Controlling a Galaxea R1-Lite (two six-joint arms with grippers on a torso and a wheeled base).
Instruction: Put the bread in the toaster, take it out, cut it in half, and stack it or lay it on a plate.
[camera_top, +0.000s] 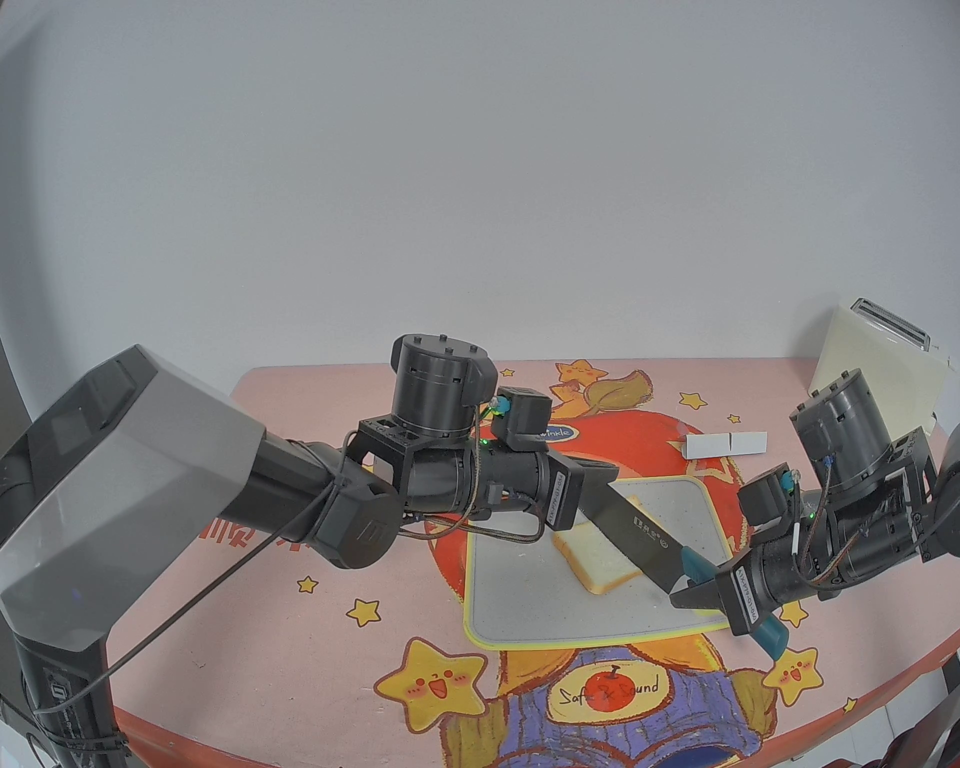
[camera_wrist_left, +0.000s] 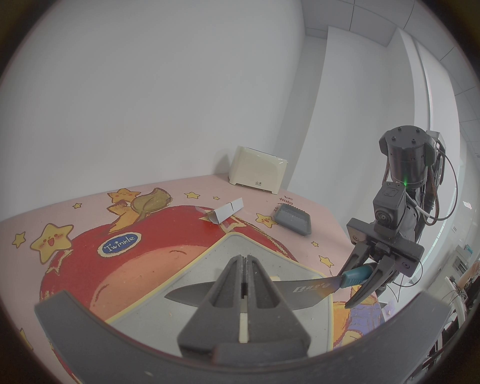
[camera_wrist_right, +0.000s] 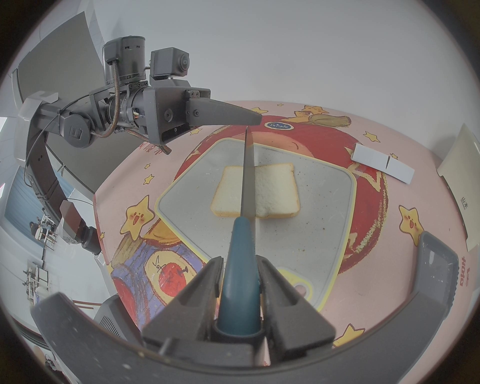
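Observation:
A slice of white bread (camera_top: 598, 565) (camera_wrist_right: 272, 192) lies whole on a grey cutting board (camera_top: 520, 590) (camera_wrist_right: 320, 225) with a yellow rim. My right gripper (camera_top: 703, 592) (camera_wrist_right: 240, 267) (camera_wrist_left: 367, 280) is shut on the teal handle of a knife (camera_top: 640, 540) (camera_wrist_right: 247, 175) (camera_wrist_left: 300, 290). The blade stands edge down across the middle of the slice. My left gripper (camera_top: 588, 490) (camera_wrist_left: 245, 262) (camera_wrist_right: 252, 119) is shut, its fingers lying over the back of the blade near the tip. The cream toaster (camera_top: 880, 365) (camera_wrist_left: 257, 170) stands at the table's far right.
A folded white card (camera_top: 727, 444) (camera_wrist_left: 225, 211) (camera_wrist_right: 382, 162) lies beyond the board. A small grey tray (camera_wrist_left: 292, 219) sits between the board and the toaster. The pink table's front edge (camera_top: 300, 755) runs well below the board.

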